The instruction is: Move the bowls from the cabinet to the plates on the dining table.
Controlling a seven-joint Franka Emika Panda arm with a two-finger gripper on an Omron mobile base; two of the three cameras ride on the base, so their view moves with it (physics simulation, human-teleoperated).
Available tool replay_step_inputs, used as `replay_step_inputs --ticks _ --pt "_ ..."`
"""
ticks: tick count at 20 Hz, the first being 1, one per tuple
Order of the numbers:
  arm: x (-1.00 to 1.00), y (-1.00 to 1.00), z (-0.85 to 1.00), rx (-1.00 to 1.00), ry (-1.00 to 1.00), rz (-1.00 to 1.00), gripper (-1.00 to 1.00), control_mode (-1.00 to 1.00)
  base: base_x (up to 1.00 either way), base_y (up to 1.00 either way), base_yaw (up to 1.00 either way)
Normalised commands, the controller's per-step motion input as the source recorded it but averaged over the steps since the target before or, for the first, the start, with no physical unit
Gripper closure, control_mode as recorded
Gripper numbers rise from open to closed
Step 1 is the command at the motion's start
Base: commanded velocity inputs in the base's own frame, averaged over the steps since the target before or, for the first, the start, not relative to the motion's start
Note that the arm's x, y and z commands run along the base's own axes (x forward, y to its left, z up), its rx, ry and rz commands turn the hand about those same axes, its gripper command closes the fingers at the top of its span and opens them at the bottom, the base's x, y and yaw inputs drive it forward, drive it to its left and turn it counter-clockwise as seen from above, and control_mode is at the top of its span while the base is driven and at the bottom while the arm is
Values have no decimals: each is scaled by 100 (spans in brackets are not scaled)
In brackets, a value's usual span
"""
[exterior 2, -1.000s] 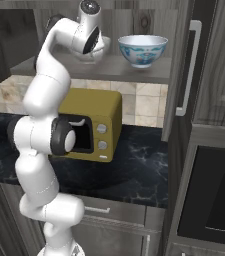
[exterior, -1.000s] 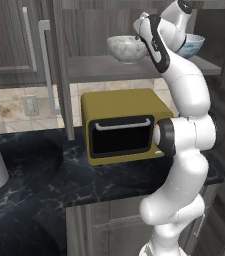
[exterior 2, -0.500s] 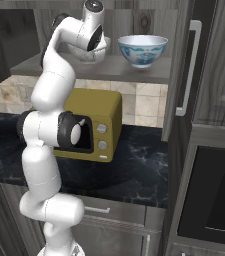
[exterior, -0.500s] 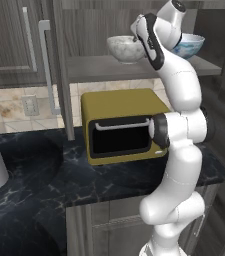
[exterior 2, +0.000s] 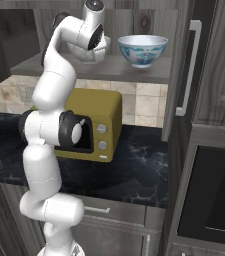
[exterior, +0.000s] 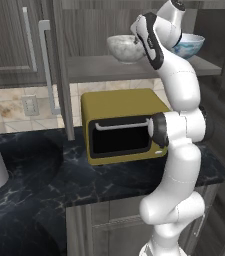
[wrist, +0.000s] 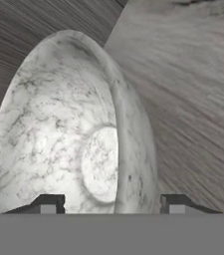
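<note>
left base: behind arm (exterior: 176, 150), left, faces forward at counter (exterior: 109, 180) and shelf (exterior: 114, 67); medium range | right base: behind, right, same way; shares shelf, both bowls, microwave (exterior 2: 91, 125) | hand: very close, along marbled bowl (wrist: 68, 129) rim

Your arm (exterior 2: 54, 65) hides part of the marbled bowl (exterior 2: 86, 54); whether the fingertips (wrist: 49, 204) touch its rim can't be told.
</note>
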Motion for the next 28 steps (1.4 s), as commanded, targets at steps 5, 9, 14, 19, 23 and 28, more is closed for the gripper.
replay_step_inputs --ticks 5,9,14,19,23,28 --pt "0 0 0 0 6 0 100 -100 0 0 0" --pt "-1 4 0 0 2 0 100 -100 0 0 0" --pt "-39 2 6 0 0 0 100 -100 0 0 0" --pt "-78 0 3 0 2 -3 100 -100 0 0 0" --pt "-99 0 0 0 0 -3 100 -100 0 0 0" --pt "-100 0 0 0 0 -1 100 -100 0 0 0"
